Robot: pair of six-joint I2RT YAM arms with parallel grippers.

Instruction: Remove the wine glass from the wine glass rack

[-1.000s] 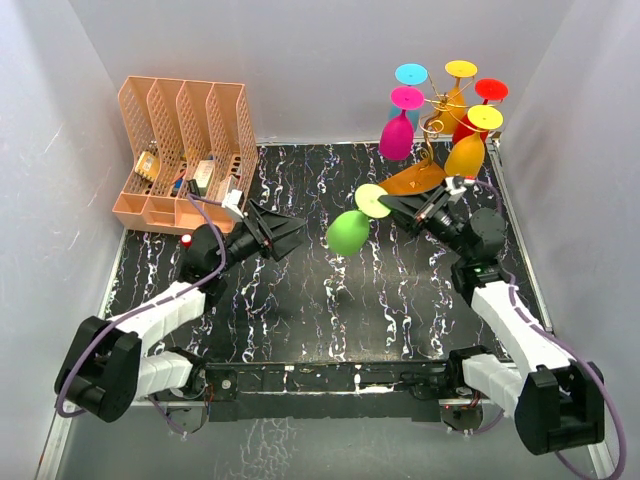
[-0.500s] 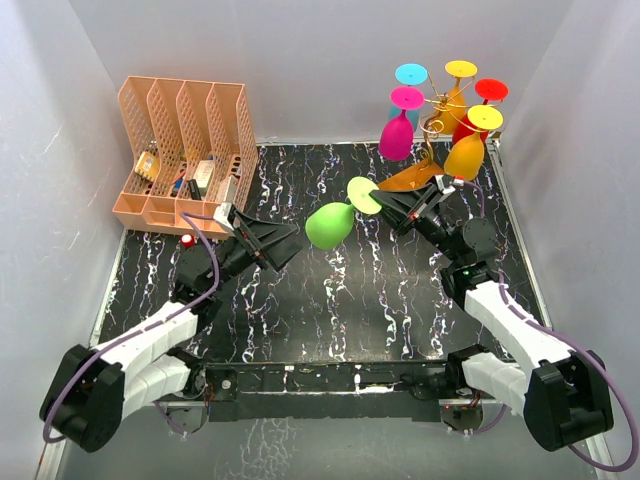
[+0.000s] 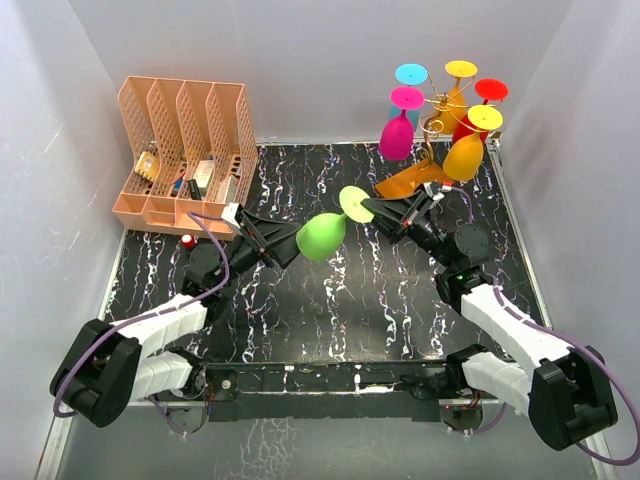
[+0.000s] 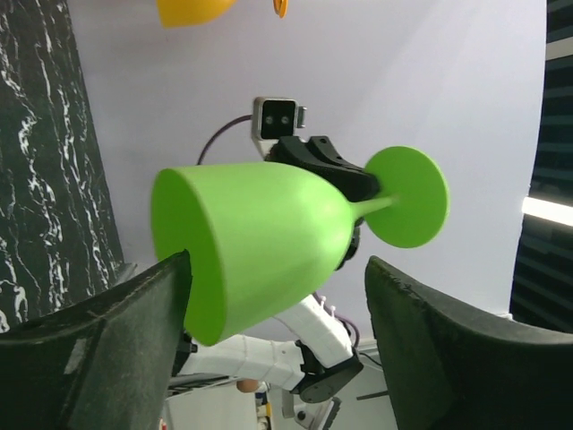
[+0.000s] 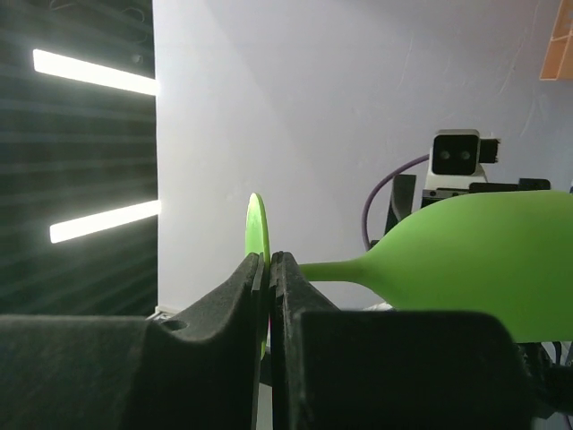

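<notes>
Black marbled tabletop [image 3: 330, 310], white walls [image 3: 300, 60] | right tool [image 3: 370, 208] pinches green wine glass [image 3: 320, 238] | left tool [image 3: 285, 245] wide

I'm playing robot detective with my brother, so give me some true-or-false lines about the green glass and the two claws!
The right gripper pinches the green wine glass by its foot. True.
The green wine glass stands upright. False: it is held sideways in the air.
The left gripper is open around the bowl. True.
The wine glass rack is empty. False: a pink wine glass and others hang on it.
</notes>
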